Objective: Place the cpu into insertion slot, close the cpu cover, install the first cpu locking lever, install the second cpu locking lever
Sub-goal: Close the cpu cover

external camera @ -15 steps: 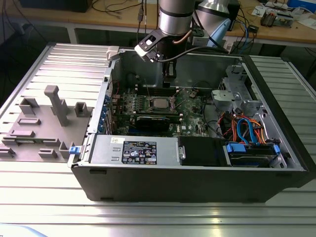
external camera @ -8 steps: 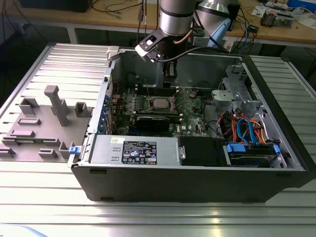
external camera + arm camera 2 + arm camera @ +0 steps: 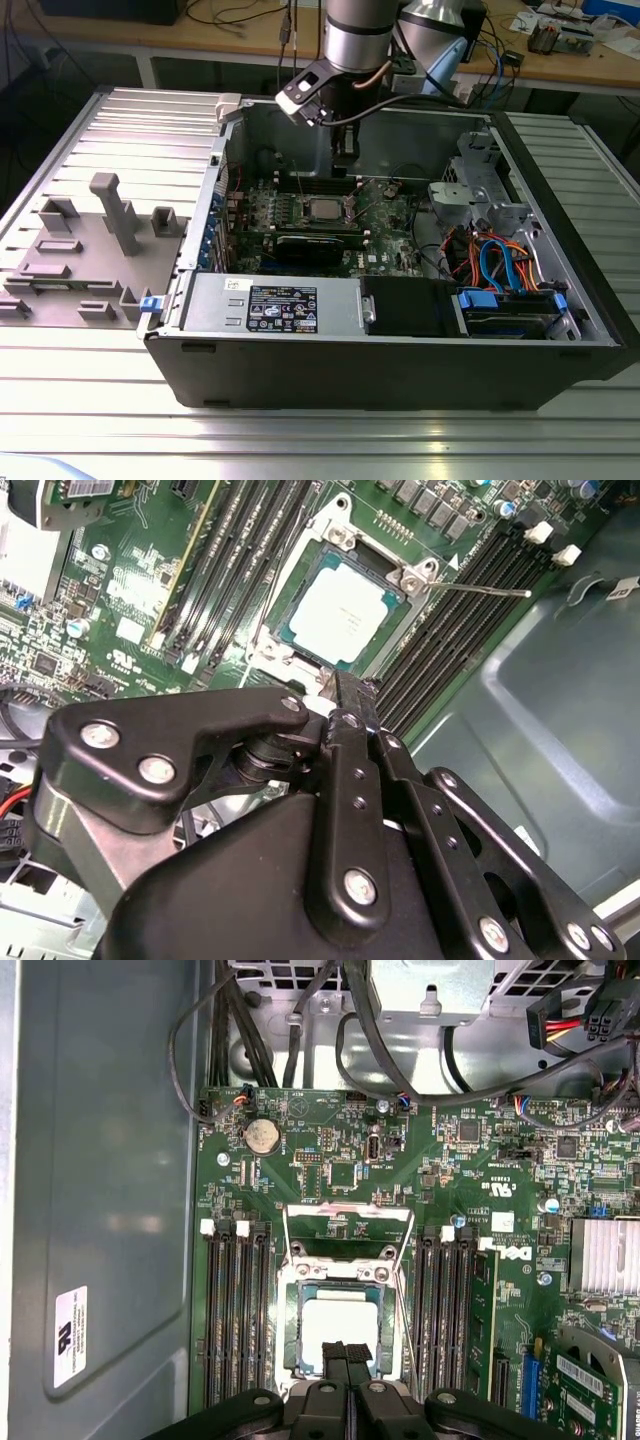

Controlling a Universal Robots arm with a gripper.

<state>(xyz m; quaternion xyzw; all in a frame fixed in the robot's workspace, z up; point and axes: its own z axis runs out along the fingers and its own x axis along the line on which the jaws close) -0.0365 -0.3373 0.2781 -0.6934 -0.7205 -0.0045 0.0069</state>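
Note:
The cpu, a small square chip with a silver-grey top, lies flat in the insertion slot on the green board, also seen as the cpu and the cpu. A silvery frame, the cpu cover, stands open at one side of the socket. One thin lever rod sticks out from a socket corner. Thin silvery wire stands up from the socket's far edge. My gripper hovers shut just above the chip's near edge, with nothing between its fingers; the gripper and the gripper show the same.
Long memory slots flank the socket on both sides. A black graphics card lies in front of it, the power supply along the case's front wall, and cables fill the drive bay. Grey fixture blocks stand outside the case.

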